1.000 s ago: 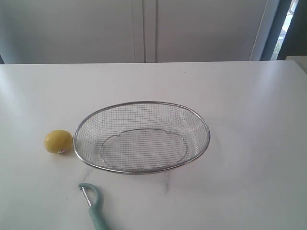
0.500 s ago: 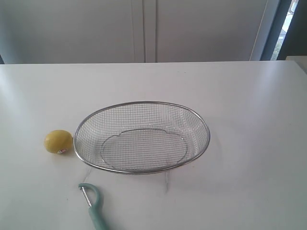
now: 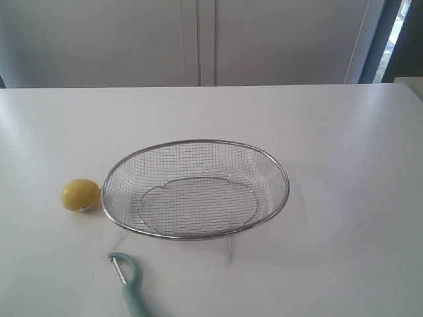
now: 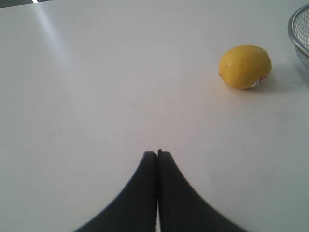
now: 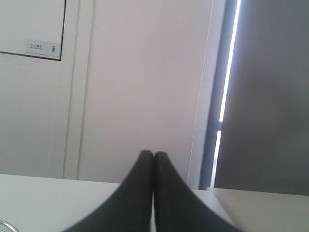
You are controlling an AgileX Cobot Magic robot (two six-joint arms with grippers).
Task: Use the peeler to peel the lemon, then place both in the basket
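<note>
Lemon (image 3: pixel 80 195) sits just beside the basket (image 3: pixel 198 141) near the surface's (image 3: pixel 344 198) left edge, peeler (image 3: pixel 129 281) at the front edge. Nothing on the table has moved: left claw (image 4: pixel 157 153) and right claw (image 5: pixel 153 154) stay clenched, empty, so peeling hasn't started.

Yellow stickered lemon (image 3: pixel 80 195) sits ahead of the left pincer (image 4: pixel 157 152), just beside the oval wire-mesh basket (image 3: pixel 198 141); teal peeler (image 3: pixel 129 277) lies flat near both.

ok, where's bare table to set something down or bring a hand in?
Free: the table right of the basket, and the wide band behind it. Crowded: front left, where the lemon sits close beside the rim and the peeler lies just in front.
</note>
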